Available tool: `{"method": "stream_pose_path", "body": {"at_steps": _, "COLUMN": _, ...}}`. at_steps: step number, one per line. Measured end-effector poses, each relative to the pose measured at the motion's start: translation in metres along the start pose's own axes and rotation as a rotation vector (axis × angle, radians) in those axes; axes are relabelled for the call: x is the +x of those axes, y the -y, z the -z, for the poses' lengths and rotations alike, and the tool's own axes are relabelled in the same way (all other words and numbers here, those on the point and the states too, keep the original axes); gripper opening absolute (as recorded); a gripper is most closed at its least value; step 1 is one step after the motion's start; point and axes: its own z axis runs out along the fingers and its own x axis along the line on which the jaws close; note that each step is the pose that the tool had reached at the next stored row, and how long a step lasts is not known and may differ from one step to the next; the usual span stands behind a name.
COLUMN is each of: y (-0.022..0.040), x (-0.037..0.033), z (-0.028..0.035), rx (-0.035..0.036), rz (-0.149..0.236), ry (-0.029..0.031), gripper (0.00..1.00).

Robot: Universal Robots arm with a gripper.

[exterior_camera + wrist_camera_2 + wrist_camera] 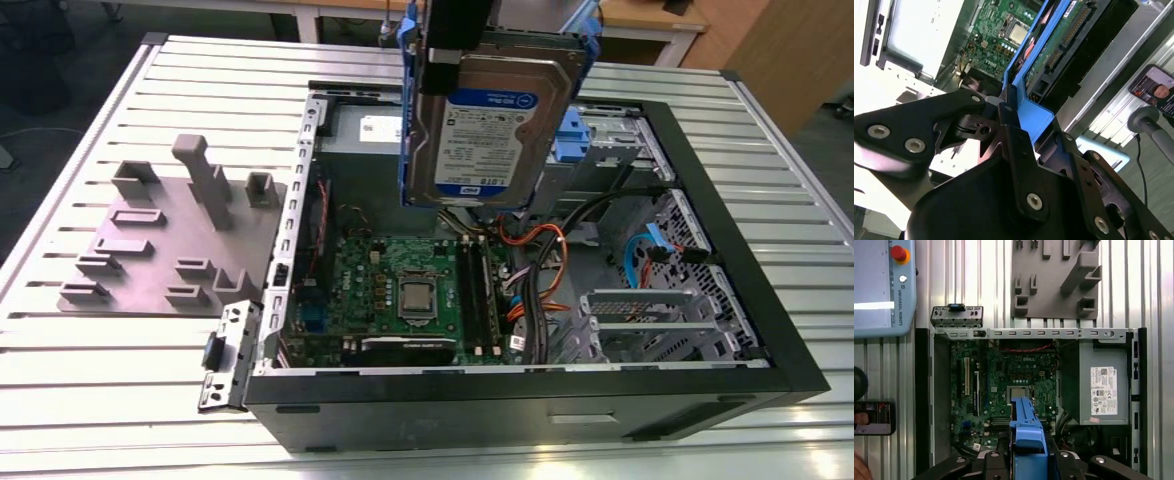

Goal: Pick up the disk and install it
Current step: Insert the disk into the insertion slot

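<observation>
— What gets cut off?
— The gripper [454, 70], by the exterior view's upper edge; it also covers the top of the disk [494, 140].
— And behind the disk?
— The far middle of the computer case [534, 410] (a blue bracket [574, 128] half shows).

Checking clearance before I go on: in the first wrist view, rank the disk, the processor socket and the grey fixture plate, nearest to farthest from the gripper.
1. The disk: clamped in the gripper.
2. The processor socket: inside the case, just beyond the disk.
3. The grey fixture plate: outside the case, on the table.
</observation>
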Motion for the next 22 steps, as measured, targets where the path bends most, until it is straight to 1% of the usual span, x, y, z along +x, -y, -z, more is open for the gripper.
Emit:
{"method": "stream_pose_path", "body": {"at_steps": 2, "y": 0.0024, "x": 0.0000, "z": -0.0006, "rx": 0.0001, "rz": 0.000, "ry": 0.0002, "gripper": 0.36}}
{"method": "stream_pose_path", "body": {"at_steps": 19, "y": 0.0026, "x": 0.0002, "z": -0.0006, "rx": 0.0000, "rz": 0.000, "ry": 0.0000, "gripper": 0.36}}
{"method": "stream_pose_path", "body": {"at_steps": 22, "y": 0.0027, "x": 0.0025, "z": -0.0008, "rx": -0.0001, "rz": 0.000, "ry": -0.0001, "gripper": 0.36}}
